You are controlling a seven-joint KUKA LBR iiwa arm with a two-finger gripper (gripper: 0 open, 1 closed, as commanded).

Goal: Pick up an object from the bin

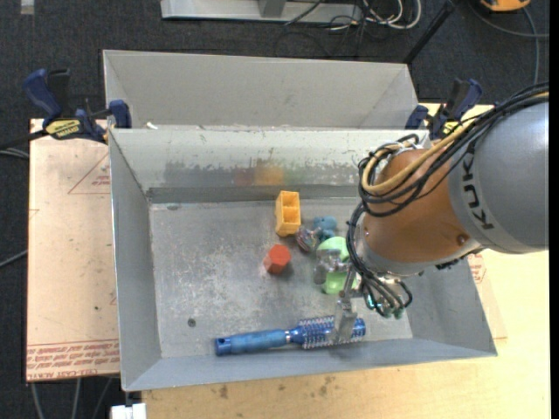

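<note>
Gripper [350,312] above bristle end of blue brush [262,340], open or closed unclear

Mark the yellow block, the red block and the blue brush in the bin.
yellow block [288,213]: camera view, middle of the block.
red block [278,258]: camera view, middle of the block.
blue brush [266,340]: camera view, on the handle.

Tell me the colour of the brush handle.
The brush handle is blue, seen best in the camera view.
</note>
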